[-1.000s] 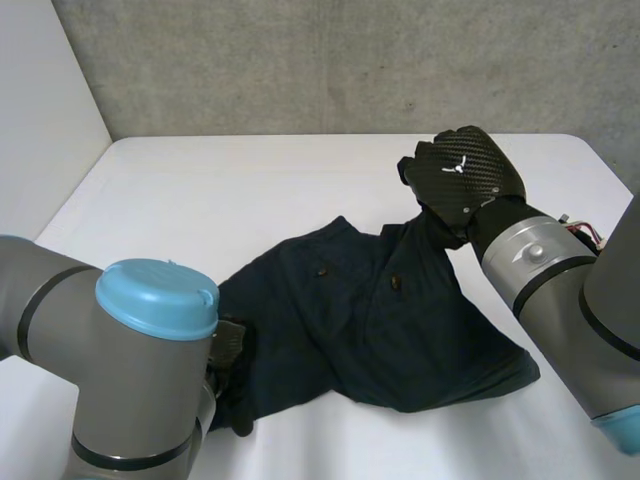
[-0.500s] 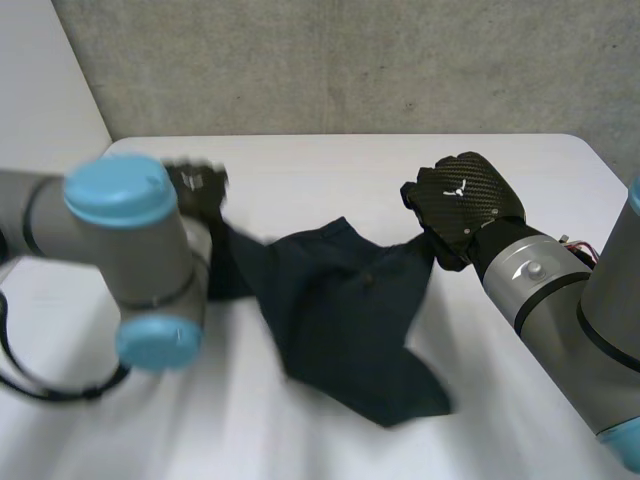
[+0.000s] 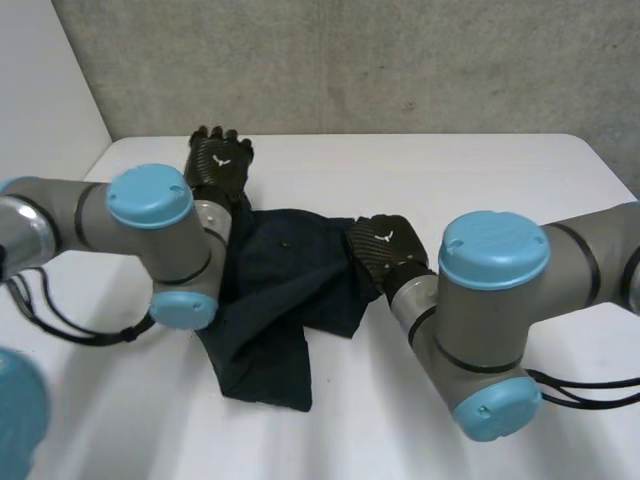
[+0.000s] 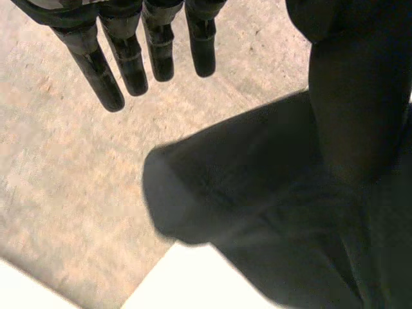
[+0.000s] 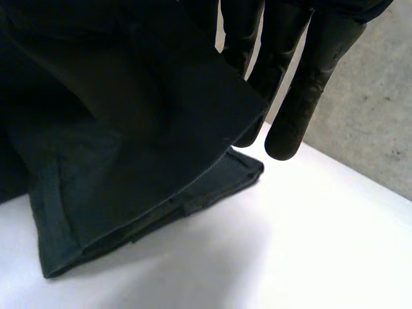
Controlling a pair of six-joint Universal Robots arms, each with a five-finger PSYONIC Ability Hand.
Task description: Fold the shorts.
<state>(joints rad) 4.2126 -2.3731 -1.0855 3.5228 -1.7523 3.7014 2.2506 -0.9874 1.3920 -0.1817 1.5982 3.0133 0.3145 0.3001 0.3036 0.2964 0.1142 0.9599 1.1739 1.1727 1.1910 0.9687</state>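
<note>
The flat white counter (image 3: 480, 170) stands against a rough grey concrete wall (image 3: 400, 60). The two grey arms with light-blue caps reach in over it, the left arm (image 3: 150, 200) from the left edge and the right arm (image 3: 495, 260) from the near right. The dark navy cloth shorts (image 3: 280, 270) lie bunched and partly doubled over at the counter's middle, a little toward the left edge. One leg trails toward the near edge and the upper part is drawn up toward the far edge. The black left hand (image 3: 220, 165) stands raised close to the far edge, toward the far left corner, just above the far left end of the shorts. In the left wrist view its fingers (image 4: 132, 64) are straight and slightly apart with nothing between them, and the dark cloth (image 4: 290, 193) hangs beside them. The black right hand (image 3: 383, 250) sits at the right edge of the shorts. In the right wrist view its fingers (image 5: 302, 103) are straight and close together, clamped on a raised fold of the cloth (image 5: 116, 129), which is lifted off the hemmed layer lying flat on the counter.
</note>
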